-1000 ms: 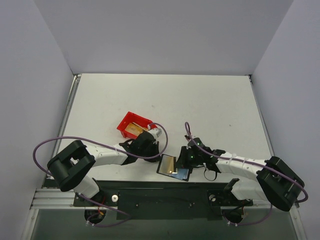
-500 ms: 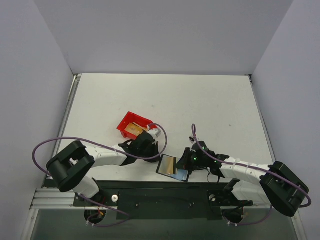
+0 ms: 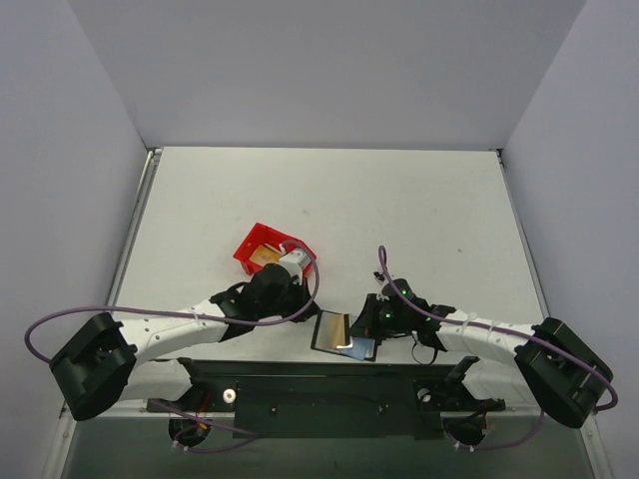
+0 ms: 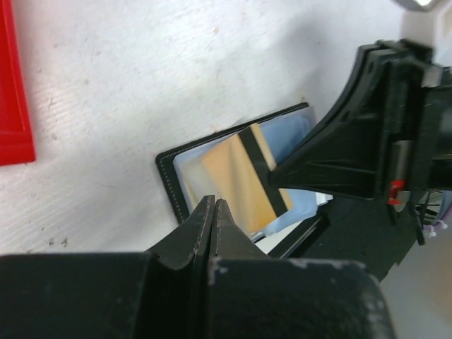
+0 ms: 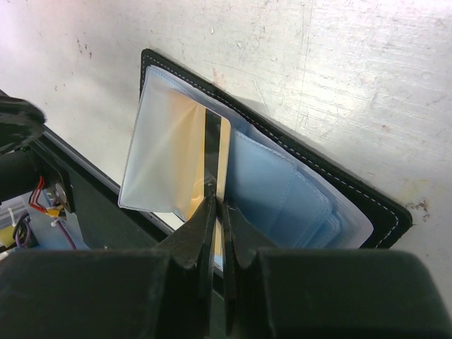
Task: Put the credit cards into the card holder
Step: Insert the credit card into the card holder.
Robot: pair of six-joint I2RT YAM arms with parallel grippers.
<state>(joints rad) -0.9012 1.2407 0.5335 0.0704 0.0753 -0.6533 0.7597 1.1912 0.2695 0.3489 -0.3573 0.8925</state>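
Our right hand [image 5: 215,203] pinches a thin gold-tan card with a dark stripe [image 5: 173,152], partly tucked into the open black folding wallet [image 5: 282,191] on the white surface [image 5: 339,85] just ahead. Our left hand [image 4: 212,212] is clenched empty, the wallet beyond its tips.

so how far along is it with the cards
Early on. Done: the card holder lies open. In hand: the right gripper is shut on one credit card, which sits partly inside a clear sleeve with its striped end sticking out. Left: push that card home, then fetch at least one more gold card from the red bin. The left gripper is shut and empty.
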